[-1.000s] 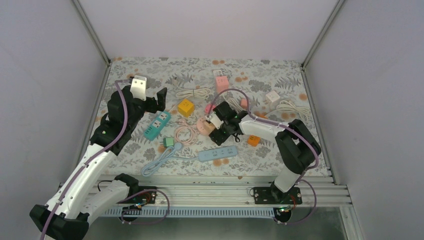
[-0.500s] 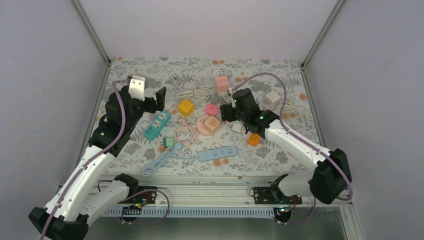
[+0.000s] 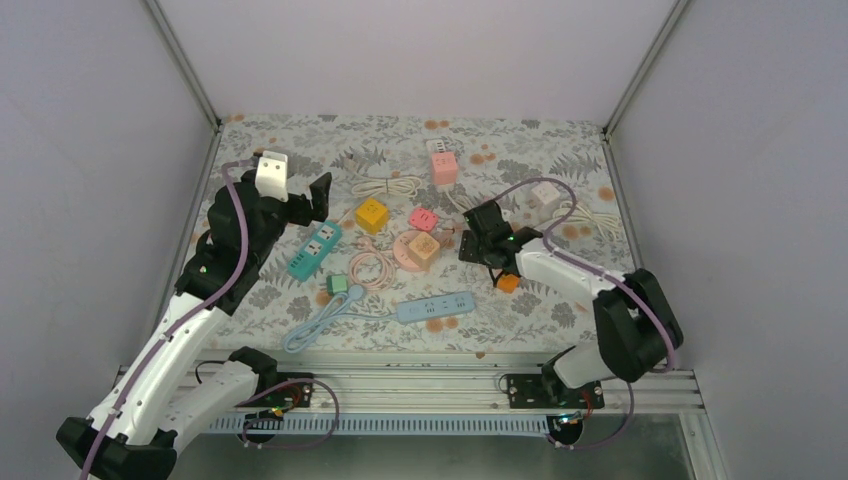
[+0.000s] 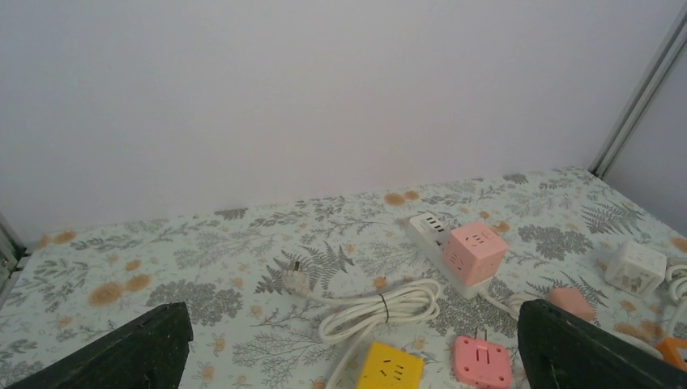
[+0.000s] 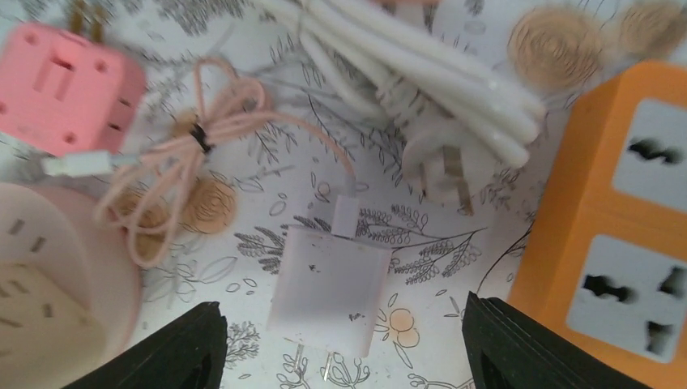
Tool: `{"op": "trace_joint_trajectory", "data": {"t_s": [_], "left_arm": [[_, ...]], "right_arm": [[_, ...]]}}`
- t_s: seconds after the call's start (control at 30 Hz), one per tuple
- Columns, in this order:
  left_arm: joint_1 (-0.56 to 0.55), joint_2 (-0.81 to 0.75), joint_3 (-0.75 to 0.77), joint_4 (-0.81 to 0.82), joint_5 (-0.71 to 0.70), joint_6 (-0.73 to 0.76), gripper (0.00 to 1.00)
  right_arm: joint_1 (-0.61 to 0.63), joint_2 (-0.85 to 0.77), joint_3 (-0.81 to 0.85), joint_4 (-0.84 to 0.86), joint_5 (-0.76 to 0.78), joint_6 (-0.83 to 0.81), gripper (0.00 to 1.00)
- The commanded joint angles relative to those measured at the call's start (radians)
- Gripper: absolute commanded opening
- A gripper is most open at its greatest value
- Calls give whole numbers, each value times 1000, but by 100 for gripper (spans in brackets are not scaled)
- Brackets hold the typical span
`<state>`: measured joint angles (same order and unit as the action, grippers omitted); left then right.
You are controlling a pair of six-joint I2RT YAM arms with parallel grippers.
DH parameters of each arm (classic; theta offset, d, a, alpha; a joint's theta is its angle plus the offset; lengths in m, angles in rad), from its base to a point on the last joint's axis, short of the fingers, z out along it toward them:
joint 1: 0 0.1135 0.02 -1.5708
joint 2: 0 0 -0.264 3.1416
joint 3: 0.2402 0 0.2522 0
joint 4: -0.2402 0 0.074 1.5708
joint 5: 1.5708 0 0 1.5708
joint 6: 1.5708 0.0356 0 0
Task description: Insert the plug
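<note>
R wrist cam: orange socket cube point(image 5: 624, 219), right of the right pincer point(image 5: 342, 316), cropped by frame edge; pink round socket point(image 5: 49, 284) to its left blurred & cropped; pink adapter point(image 5: 69, 85) ahead-left smeared. Fingers point(image 5: 174, 352) run off bottom. Top cam: white charger point(image 5: 328, 288) btwn the jaws hidden under pincer.

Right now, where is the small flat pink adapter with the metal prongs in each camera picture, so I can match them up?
Top external: the small pink adapter lies mid-table, just behind the round pink socket.
Left wrist: bottom edge, right of centre, beside the yellow cube.
Right wrist: top left corner, prongs pointing up.
Shared landmark: the orange socket cube, to its right in every view.
</note>
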<state>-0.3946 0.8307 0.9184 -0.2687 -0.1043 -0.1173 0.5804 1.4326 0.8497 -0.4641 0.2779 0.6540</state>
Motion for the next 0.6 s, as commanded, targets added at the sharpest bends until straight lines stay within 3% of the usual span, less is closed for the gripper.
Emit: {"op": "trace_joint_trajectory", "data": {"t_s": [0.0, 0.17, 0.57], "left_arm": [[5, -16, 6, 13, 5, -3, 100], [5, -18, 4, 12, 4, -2, 100], [5, -18, -1, 10, -1, -4, 100]], "right_arm": [[-9, 75, -7, 50, -27, 73, 78], [-17, 166, 24, 43, 9, 73, 79], [-57, 247, 38, 133, -74, 19, 54]]}}
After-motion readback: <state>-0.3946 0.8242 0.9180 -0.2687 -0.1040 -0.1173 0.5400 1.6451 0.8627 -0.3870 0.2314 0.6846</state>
